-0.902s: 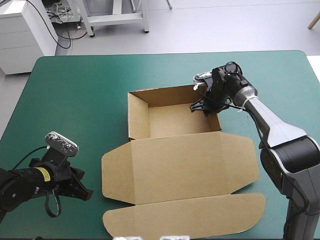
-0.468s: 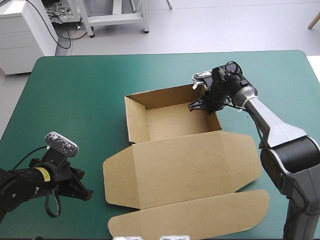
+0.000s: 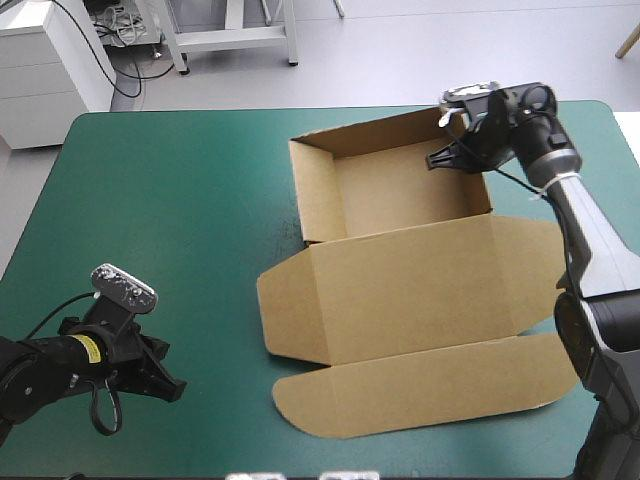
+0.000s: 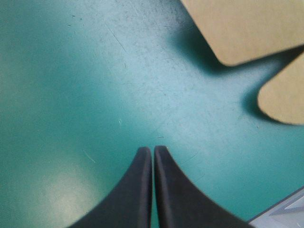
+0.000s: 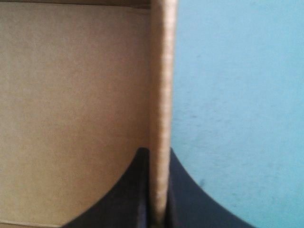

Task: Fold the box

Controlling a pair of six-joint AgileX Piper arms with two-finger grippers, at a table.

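The brown box (image 3: pixel 410 200) stands as an open tray at the table's far right, its walls raised. Its lid (image 3: pixel 410 300) lies flat toward the near edge, ending in a long flap (image 3: pixel 420 390). My right gripper (image 3: pixel 458 152) is shut on the box's right wall near the far corner; the right wrist view shows that wall (image 5: pixel 161 95) pinched between the black fingers (image 5: pixel 140 190), tray floor on one side, teal-green cover on the other. My left gripper (image 3: pixel 165 385) rests low at the near left, shut and empty (image 4: pixel 153 152). Two rounded flap corners (image 4: pixel 247 33) lie ahead of it.
The teal-green cover (image 3: pixel 160 200) is bare across the left half and the far left. The box's right wall sits well short of the table's right edge (image 3: pixel 625 130). The long flap reaches near the front edge.
My right gripper has dragged the box to the right and toward the far edge, with the lid and flap sliding along. The left arm has not moved.
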